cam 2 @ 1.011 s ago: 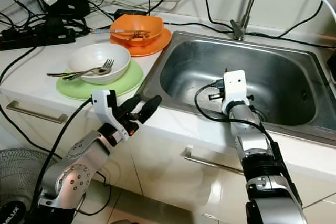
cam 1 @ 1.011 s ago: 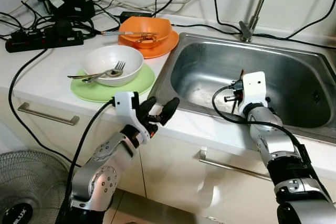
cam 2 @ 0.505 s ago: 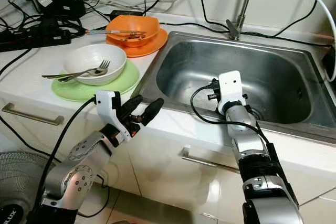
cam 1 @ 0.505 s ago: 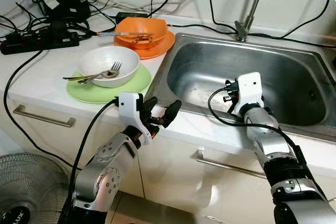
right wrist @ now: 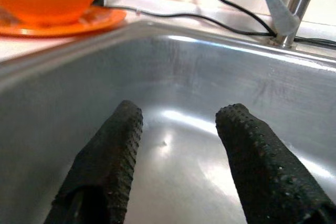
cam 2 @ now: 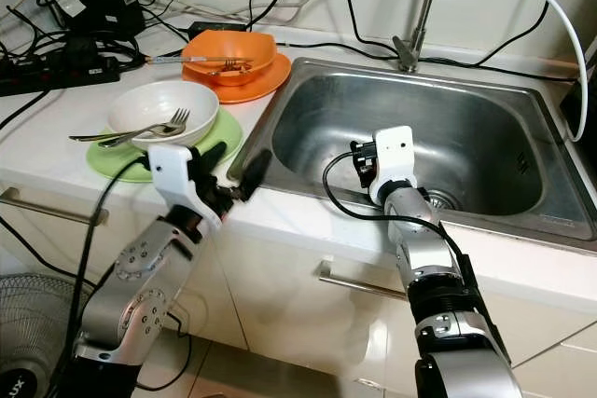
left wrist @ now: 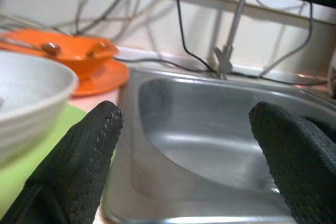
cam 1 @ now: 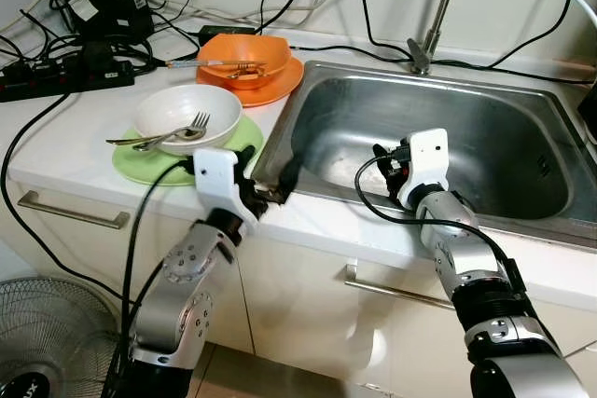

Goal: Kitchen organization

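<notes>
Two silver robot arms reach over a white kitchen counter point(cam 1: 65, 142) in the left eye view. The left gripper point(cam 1: 270, 179), fingers spread and holding nothing, sits at the front left corner of a rectangular stainless steel sink point(cam 1: 522, 90). Just left of it, a white bowl point(cam 1: 168, 109) holding a metal fork point(cam 1: 182, 126) rests on a round green plate point(cam 1: 131, 163). Beyond, an orange bowl point(cam 1: 244, 49) sits on an orange plate point(cam 1: 280, 86). The right gripper point(cam 1: 384, 160) is held over the sink basin.

The left wrist view shows two black fingertips point(left wrist: 84, 156) wide apart, framing the sink, with the chrome tap point(left wrist: 227, 51) behind.

The right wrist view shows its fingers point(right wrist: 113, 156) parted and empty above the basin floor.
</notes>
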